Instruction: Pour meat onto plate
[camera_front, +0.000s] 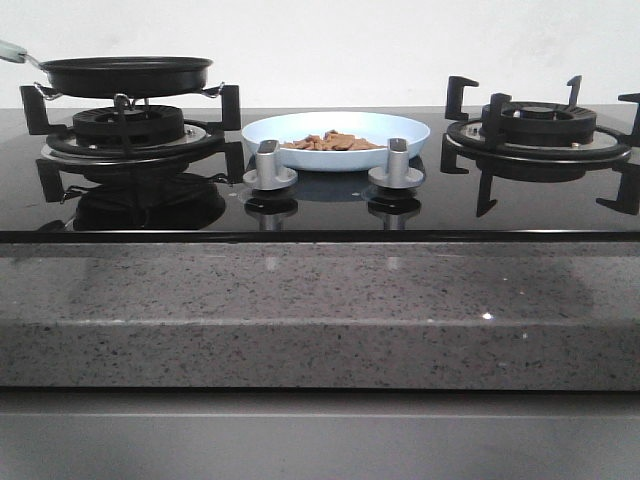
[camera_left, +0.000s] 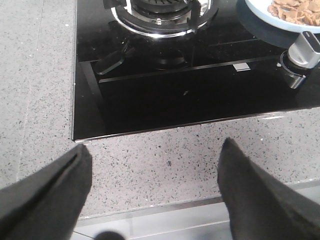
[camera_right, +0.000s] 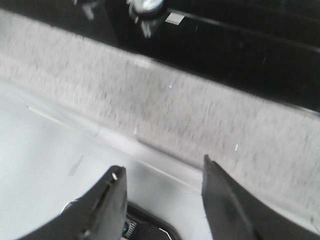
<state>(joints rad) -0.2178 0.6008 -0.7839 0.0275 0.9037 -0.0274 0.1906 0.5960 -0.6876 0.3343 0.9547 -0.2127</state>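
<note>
The pale blue plate (camera_front: 336, 139) sits on the black glass hob between the two burners, with a heap of tan meat pieces (camera_front: 332, 142) in it. The plate's edge (camera_left: 260, 11) and meat (camera_left: 295, 10) also show in the left wrist view. A black frying pan (camera_front: 126, 74) rests on the left burner. Neither gripper shows in the front view. My left gripper (camera_left: 155, 157) is open and empty over the speckled counter in front of the hob. My right gripper (camera_right: 164, 170) is open and empty above the counter's front edge.
The hob has a left burner (camera_front: 130, 128) with black supports, a right burner (camera_front: 538, 125), and two silver knobs (camera_front: 269, 165) (camera_front: 396, 164) in front of the plate. A grey speckled stone counter (camera_front: 320, 300) runs along the front; one knob (camera_left: 302, 50) shows in the left wrist view.
</note>
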